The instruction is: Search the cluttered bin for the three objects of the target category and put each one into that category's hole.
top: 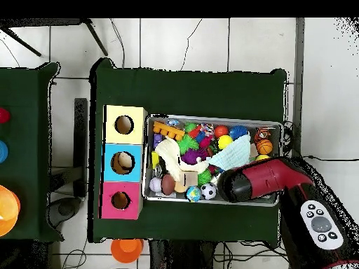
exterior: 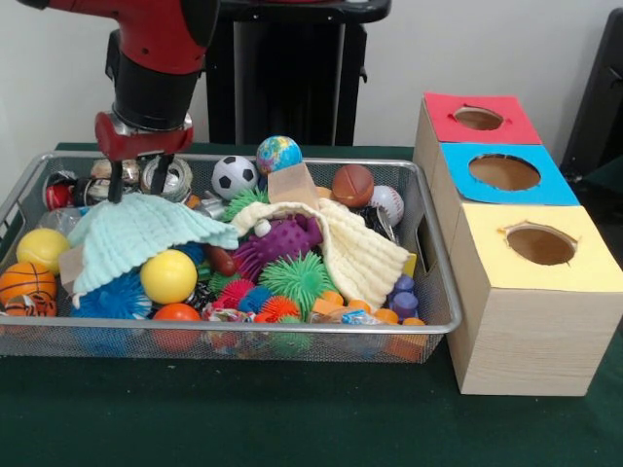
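The arm is low over the wire bin (exterior: 428, 321), at its back corner, and the gripper (exterior: 139, 191) hangs right above the pale green cloth (exterior: 136, 233). Its 2 dark fingers (exterior: 115, 187) are spread moderately, tips just at the cloth's rear edge, nothing between them. Whether they actually touch the fabric, I can't tell from the front view, and the overhead view hides them under the arm's wrist.

The step looks like clearing a cover so the search can go on. That cloth drapes over a yellow ball (exterior: 168, 276) and a blue spiky toy (exterior: 112, 297), so pinching the raised fold near its back edge and lifting straight up seems the clean way; dragging sideways would likely roll the loose balls around. A shallow pinch is wise, since crushed cans (exterior: 165, 177) sit just behind the fingers.

Which category is wanted isn't shown. Candidates are everywhere: a soccer ball (exterior: 234, 176), a globe ball (exterior: 278, 154), a basketball (exterior: 26, 282), a green spiky ball (exterior: 295, 279), a purple spiky toy (exterior: 277, 243). A cream cloth (exterior: 360, 255) covers more on the other side.

The 3 holes wait in the wooden box (exterior: 526, 341) just beside the bin on the green worktop (exterior: 292, 418): red (exterior: 479, 118), blue (exterior: 504, 172) and yellow (exterior: 540, 244) tops. All look empty from here.
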{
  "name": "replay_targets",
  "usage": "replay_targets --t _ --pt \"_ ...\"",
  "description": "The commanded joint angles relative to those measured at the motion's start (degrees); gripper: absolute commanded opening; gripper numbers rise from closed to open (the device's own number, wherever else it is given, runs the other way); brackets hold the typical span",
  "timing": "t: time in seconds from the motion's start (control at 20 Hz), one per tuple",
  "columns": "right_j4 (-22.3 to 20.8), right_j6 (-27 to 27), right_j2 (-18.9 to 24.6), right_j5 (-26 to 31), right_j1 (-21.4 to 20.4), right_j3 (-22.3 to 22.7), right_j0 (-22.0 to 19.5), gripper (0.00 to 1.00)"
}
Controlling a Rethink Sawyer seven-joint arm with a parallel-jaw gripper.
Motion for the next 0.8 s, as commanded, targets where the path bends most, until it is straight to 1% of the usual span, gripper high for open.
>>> replay_targets --t 0.05,0.5,0.55,0.65,0.7,0.8 --pt "2.29 -4.0 5.86 -7.35 1.5 3.33 -1.88 1.0" --pt "2.33 -2.8 5.03 -8.8 1.3 3.23 -1.15 1.0" --pt "1.68 -3.31 4.46 -7.95 1.22 2.95 -0.36 1.0" --pt "1.22 -3.65 4.21 -7.9 1.21 3.13 -0.15 1.0" --pt "1.12 -3.67 4.18 -8.08 1.23 3.3 -0.18 0.0" --pt "0.9 -3.87 4.17 -8.21 1.18 3.36 -0.18 0.0"
